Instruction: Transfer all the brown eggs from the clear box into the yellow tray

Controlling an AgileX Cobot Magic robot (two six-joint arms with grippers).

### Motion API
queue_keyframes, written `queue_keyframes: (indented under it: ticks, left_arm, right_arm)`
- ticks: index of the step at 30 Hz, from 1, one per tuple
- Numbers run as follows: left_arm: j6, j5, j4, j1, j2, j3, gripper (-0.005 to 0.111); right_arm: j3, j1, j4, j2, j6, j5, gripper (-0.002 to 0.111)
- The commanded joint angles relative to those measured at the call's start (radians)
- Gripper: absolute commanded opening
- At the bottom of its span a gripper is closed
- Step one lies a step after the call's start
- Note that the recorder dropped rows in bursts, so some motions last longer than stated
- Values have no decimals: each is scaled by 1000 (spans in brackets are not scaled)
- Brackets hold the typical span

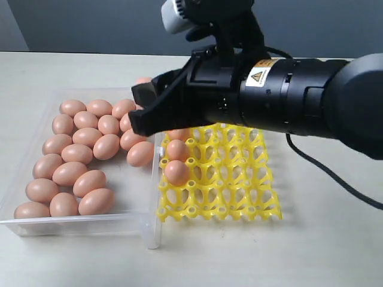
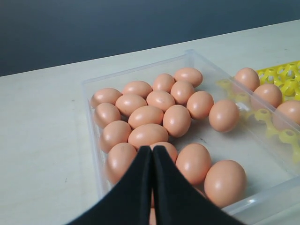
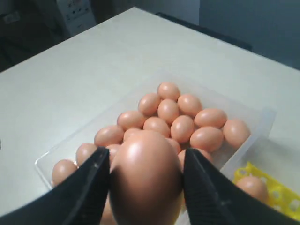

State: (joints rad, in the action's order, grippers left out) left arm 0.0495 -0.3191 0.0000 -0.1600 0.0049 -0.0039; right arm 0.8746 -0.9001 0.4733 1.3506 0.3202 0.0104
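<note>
The right gripper (image 3: 145, 157) is clamping one brown egg (image 3: 145, 192) between its fingers, hovering above the clear box (image 1: 78, 224) near its tray-side wall — the yellow tray (image 1: 239, 179) is lying just beside that wall, on this arm's own side

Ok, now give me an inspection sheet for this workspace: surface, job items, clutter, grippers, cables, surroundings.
Surface: pale table, no spills seen.
Job's things: clear box holds most of the brown eggs; yellow tray sits beside it, with three eggs in the column nearest the box.
Clutter: nothing seen.
Grippers: right gripper shut on a brown egg, over the box near its tray side; left gripper shut, empty, off to the side of the box.
Cables: black cable trails from the right arm across the table.
Surroundings: dark grey wall behind the table.
</note>
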Motion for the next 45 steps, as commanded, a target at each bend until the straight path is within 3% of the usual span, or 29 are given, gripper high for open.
queue_keyframes:
  ticks: [1,4,7,10,16,23,31,45]
  left_arm:
    - [0,12,-5,6,-5,4,0]
    - [0,12,-5,6,-5,4,0]
    - [0,12,-5,6,-5,4,0]
    - [0,12,-5,6,-5,4,0]
    - [0,12,-5,6,-5,4,0]
    - [0,12,-5,6,-5,4,0]
    - [0,12,-5,6,-5,4,0]
    - [0,12,-5,6,-5,4,0]
  right_arm:
    - [-90,-25,-156,-9,-139,-298,0]
    - [-238,-67,-22,-11,-139,-588,0]
    - [-363,-118,56,-11,-179,-763,0]
    - [-492,-172,-28,-9,-433,-846,0]
    - [-626,-208,-164,41,-702,-964,0]
    - [-629,-206,-358,204,-804,-1040,0]
    - [-619,-204,-210,437,-839,-1232,0]
    - [-521,-124,-258,592,-849,-1232,0]
